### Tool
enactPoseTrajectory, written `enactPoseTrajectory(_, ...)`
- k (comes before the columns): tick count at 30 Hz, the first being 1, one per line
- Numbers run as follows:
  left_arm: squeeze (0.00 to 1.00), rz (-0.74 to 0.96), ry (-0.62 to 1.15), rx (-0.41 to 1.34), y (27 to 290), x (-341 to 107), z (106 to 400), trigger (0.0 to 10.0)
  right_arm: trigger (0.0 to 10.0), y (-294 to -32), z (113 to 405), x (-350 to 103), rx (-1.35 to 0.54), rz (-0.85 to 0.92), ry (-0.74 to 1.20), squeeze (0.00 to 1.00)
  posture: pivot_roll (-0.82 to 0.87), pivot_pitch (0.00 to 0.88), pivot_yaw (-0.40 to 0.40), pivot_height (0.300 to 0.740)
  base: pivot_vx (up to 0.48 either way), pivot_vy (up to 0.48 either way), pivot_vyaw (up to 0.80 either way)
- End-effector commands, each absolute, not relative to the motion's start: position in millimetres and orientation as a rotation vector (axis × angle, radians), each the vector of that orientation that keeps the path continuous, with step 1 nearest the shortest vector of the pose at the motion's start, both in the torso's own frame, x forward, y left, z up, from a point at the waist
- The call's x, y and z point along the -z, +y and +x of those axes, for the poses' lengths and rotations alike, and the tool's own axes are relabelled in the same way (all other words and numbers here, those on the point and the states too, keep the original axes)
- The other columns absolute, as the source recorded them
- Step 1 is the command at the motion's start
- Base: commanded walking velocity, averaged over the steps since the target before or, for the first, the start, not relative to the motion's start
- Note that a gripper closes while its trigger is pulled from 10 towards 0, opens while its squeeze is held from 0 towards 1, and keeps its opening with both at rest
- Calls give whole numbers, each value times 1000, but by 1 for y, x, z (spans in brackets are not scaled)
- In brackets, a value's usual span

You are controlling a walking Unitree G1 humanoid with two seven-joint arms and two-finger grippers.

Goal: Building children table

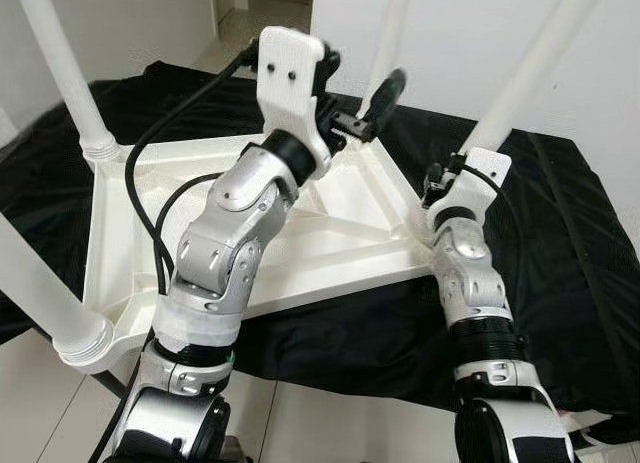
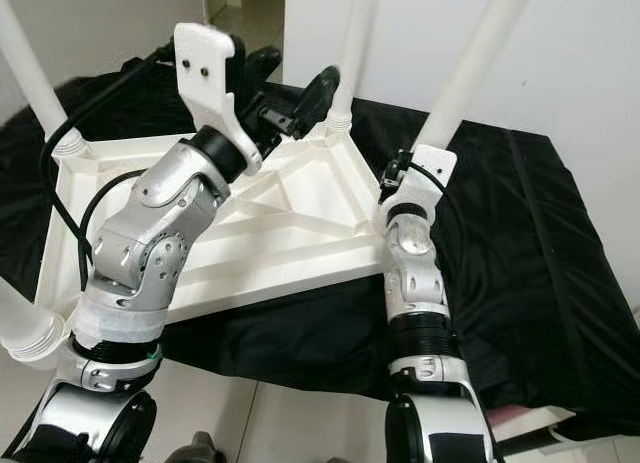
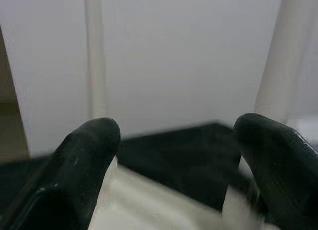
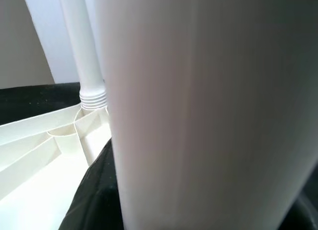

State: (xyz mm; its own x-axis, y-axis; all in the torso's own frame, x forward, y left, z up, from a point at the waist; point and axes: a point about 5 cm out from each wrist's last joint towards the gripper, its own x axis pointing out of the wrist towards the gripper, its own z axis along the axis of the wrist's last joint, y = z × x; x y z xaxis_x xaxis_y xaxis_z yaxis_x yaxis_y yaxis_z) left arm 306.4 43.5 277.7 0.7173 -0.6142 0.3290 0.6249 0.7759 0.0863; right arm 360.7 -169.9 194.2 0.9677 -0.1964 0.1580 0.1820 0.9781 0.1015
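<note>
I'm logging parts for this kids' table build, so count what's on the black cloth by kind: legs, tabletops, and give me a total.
Legs: 4, all standing up from the corners
Tabletop: 1, upside down
Total: 5

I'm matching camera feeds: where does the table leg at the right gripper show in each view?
Left eye view: table leg upper right, above the right gripper.
Right eye view: upper right.
Left wrist view: two white legs ahead; cannot tell which.
Right wrist view: close, across the centre.
Shared landmark: black cloth.
</note>
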Motion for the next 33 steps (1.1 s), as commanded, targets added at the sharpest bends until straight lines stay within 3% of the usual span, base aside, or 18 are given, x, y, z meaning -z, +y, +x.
enactPoseTrajectory(1,0,24,-265,670,42,-260,311,10000,10000,-176,358,-197,190,80,-196,0,153,0,-64,740,0,0,0)
enactPoseTrajectory(3,0,84,-160,629,43,-238,316,10000,10000,-181,356,-197,188,78,-198,0,152,0,-61,740,0,0,0)
enactPoseTrajectory(13,0,191,-7,598,39,-202,319,10000,10000,-194,351,-188,210,19,-170,0,145,7,-57,740,0,0,0)
enactPoseTrajectory(20,0,324,66,688,18,-171,308,10000,10000,-209,346,-186,255,-2,-159,0,137,32,-55,740,0,0,0)
enactPoseTrajectory(33,0,373,84,896,-10,-164,294,10000,10000,-215,346,-190,280,-5,-166,0,133,43,-51,740,0,0,0)
